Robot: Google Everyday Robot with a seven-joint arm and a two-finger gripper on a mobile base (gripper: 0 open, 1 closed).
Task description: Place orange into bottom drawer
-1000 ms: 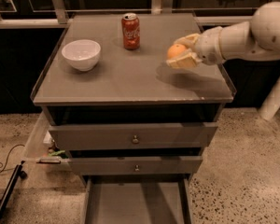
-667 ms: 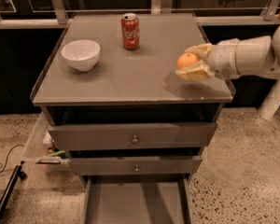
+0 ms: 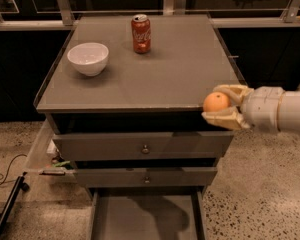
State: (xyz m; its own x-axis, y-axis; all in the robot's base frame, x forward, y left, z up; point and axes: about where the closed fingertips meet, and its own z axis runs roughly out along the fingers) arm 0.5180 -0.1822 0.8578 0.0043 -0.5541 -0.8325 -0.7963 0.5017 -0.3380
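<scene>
The orange (image 3: 216,102) is held between the two cream fingers of my gripper (image 3: 221,105), which is shut on it. The gripper reaches in from the right and sits in the air at the front right corner of the grey cabinet top (image 3: 155,69), just past its front edge. The bottom drawer (image 3: 146,218) is pulled open at the bottom of the view, below and to the left of the gripper. It is a flat grey tray with a shadow on its floor.
A white bowl (image 3: 88,58) and a red soda can (image 3: 141,33) stand on the cabinet top. Two shut drawers with round knobs (image 3: 145,148) are above the open one. A cable and clutter (image 3: 55,164) lie on the floor at left.
The gripper carried the orange from over the right side of the cabinet top toward the front, and it now hangs at the front right corner, lower in view.
</scene>
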